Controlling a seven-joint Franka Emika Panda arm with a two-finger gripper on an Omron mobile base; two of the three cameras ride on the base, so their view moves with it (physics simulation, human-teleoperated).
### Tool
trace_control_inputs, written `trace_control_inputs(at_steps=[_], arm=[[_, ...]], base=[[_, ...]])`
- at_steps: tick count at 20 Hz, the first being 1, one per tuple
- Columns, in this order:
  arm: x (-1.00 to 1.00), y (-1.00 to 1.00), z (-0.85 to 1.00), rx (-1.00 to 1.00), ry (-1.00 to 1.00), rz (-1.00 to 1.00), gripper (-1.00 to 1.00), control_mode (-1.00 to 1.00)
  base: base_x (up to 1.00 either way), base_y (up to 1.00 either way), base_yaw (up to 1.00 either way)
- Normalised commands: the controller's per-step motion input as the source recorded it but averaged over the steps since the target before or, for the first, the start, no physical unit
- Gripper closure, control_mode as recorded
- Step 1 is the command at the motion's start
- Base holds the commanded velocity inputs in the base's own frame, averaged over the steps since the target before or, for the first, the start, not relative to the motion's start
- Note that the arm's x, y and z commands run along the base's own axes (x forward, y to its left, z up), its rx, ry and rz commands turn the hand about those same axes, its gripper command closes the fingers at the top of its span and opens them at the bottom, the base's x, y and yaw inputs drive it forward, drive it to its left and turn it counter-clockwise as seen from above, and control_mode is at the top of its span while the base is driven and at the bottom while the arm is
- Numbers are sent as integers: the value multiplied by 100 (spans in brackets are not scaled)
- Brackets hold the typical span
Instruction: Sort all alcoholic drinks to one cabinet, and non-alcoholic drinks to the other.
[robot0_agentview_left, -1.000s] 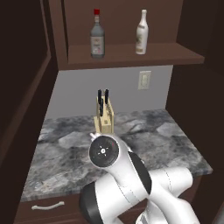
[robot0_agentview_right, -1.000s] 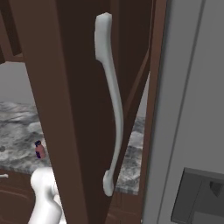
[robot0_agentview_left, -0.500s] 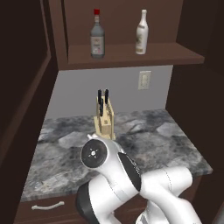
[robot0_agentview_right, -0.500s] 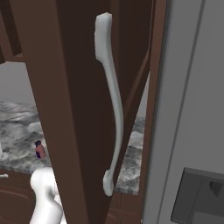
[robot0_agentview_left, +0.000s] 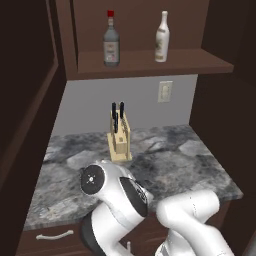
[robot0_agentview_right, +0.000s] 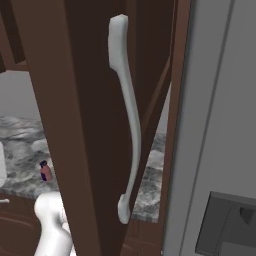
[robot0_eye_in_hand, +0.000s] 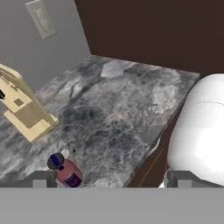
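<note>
Two tall bottles already stand on the plank shelf of the dark brown wooden wall cabinet (robot0_agentview_left: 150, 62): the clear greyish glass bottle with the red cap (robot0_agentview_left: 111, 41) and, well apart from it, the cream-white slim-necked bottle (robot0_agentview_left: 161, 38). So the alcohol looks sorted, I judge. Now I'm looking down at the small red bottle with a dark cap (robot0_eye_in_hand: 66, 170), upright on the grey marbled stone surface (robot0_eye_in_hand: 113, 113) near its front edge, beside the pale wooden knife block (robot0_eye_in_hand: 24, 111). My claw's tips sit at the frame's bottom (how far apart, I cannot tell). Next move: drop lower, centre over that bottle.
</note>
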Motion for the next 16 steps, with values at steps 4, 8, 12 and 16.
trace_control_inputs(at_steps=[4, 8, 12, 16], arm=[[7, 4, -17, -14, 23, -3, -100, -100], [1, 2, -16, -15, 22, -1, -100, -100], [13, 2, -26, -13, 4, 0, -100, -100], [23, 0, -27, -7, -1, 0, -100, -100]], base=[[0, 0, 0], [0, 0, 0], [0, 0, 0], [0, 0, 0]])
